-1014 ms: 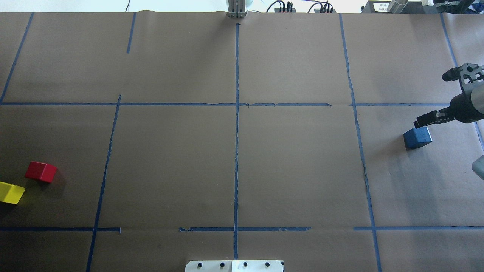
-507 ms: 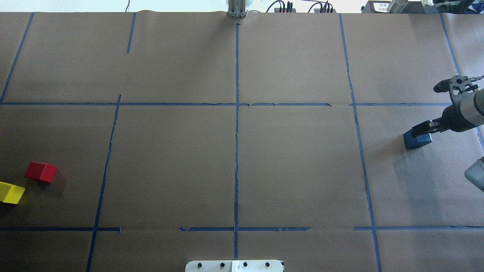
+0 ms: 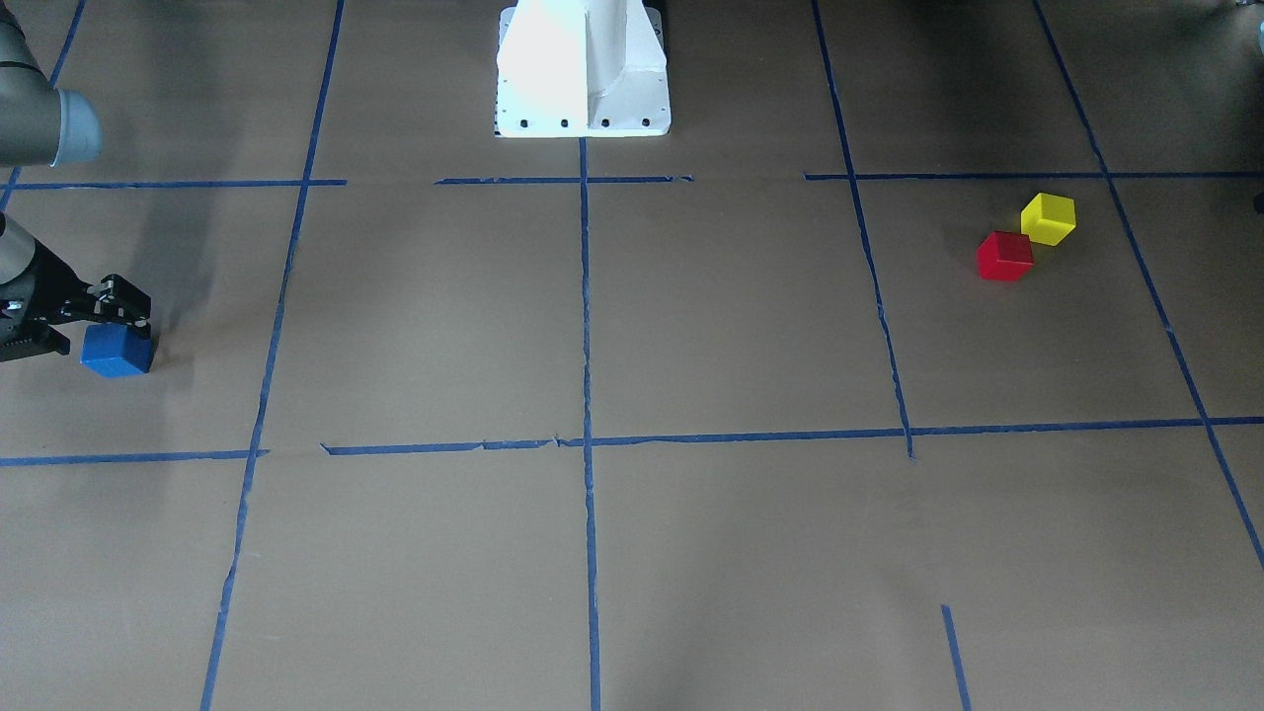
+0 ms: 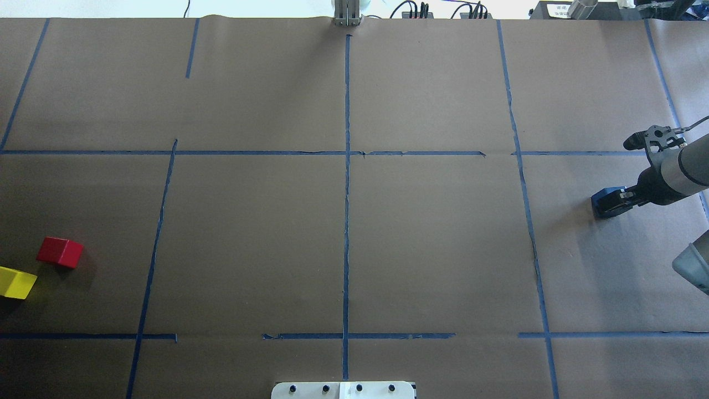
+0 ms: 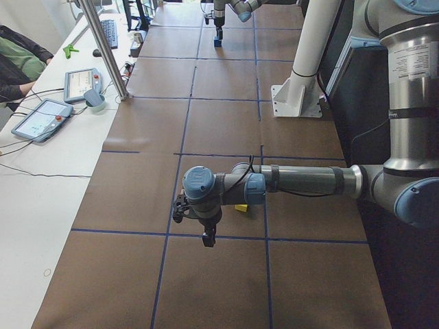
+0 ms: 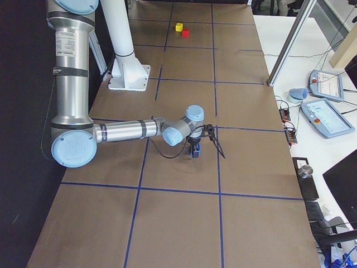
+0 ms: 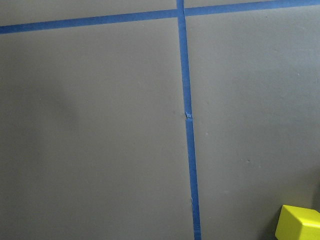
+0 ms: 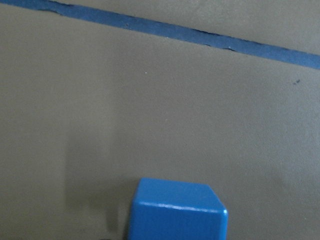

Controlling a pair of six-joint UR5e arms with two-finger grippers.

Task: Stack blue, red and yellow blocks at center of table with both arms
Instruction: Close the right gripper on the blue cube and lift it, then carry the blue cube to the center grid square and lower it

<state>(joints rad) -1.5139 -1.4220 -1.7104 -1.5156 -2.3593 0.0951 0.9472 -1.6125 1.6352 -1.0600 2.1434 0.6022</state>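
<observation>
The first block (image 4: 602, 203) sits far right by my right fingers (image 3: 117, 299). The second block (image 4: 60, 252) and third block (image 4: 16, 281) sit together, far left.

Two pendants (image 5: 41, 120) on white bench (image 5: 34, 205)

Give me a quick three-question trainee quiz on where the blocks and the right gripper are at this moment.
1. True or false: the red block lies beside the yellow block, not on top of it.
2. The right gripper is down at which one? A the blue block; B the red one; C the yellow one.
3. How many blocks stand at the centre of the table?
Key: 1 true; 2 A; 3 none.
</observation>
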